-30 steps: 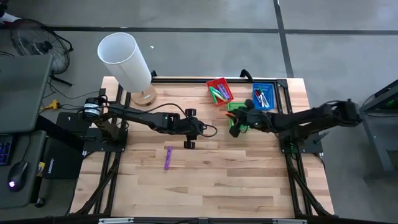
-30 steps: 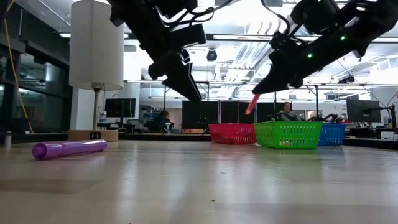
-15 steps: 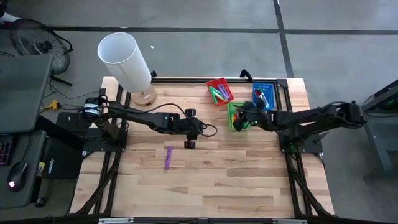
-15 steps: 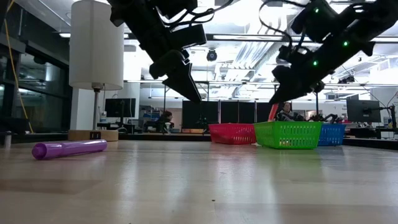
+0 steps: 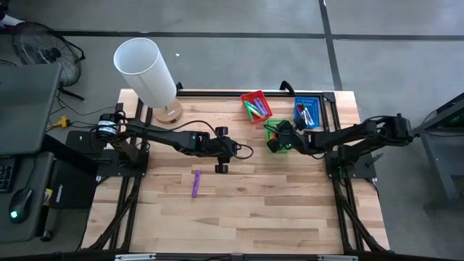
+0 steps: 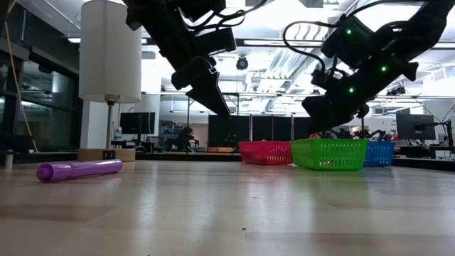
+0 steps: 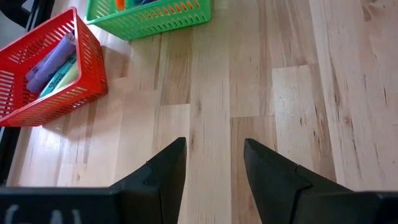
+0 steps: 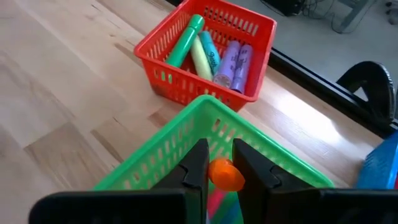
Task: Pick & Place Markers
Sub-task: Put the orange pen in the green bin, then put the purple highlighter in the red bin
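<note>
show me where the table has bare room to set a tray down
Bare wood runs along the whole near half of the table, broken only by the purple marker. It is crowded at the far right, where the red tray, green tray and blue tray cluster under the right gripper.

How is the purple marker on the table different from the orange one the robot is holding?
The purple marker lies flat on the bare wooden table, untouched; the orange marker is pinched in the right pincer above the green tray. The purple one shows its whole length; the orange one shows mostly its tip. Both are outside the trays.
</note>
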